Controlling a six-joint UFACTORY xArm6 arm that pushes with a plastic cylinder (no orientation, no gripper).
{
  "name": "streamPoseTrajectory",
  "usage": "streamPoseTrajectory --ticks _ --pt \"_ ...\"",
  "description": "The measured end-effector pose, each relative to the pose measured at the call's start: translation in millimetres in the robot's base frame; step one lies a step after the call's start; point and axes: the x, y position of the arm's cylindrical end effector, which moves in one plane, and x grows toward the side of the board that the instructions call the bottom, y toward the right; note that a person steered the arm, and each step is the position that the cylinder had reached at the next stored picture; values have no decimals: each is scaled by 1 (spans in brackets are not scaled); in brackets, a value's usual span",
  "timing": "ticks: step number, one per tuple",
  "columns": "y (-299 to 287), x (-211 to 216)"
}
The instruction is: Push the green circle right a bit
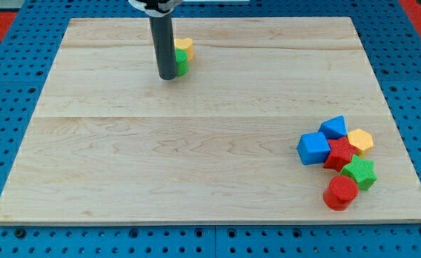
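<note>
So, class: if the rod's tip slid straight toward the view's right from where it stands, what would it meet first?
My tip would meet the green circle first; it sits right beside it, seemingly touching, with a yellow block just behind. Depth is hard to judge.

A straight, dark grey rod [165, 43], round and smooth, with a faint sheen down its side. Its top joins a black and white fitting [153, 4]. My tip [168, 77] is blunt.

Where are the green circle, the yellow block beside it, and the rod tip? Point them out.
green circle [182, 66], camera view, visible right edge.
yellow block [185, 47], camera view, top face.
my tip [168, 76], camera view, rod's lower end.
</note>
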Motion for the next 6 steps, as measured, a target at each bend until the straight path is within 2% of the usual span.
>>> streamPoseTrajectory --ticks 3,5,6 --pt "-22 -38" --pt "9 -38" --pt "-6 -38"
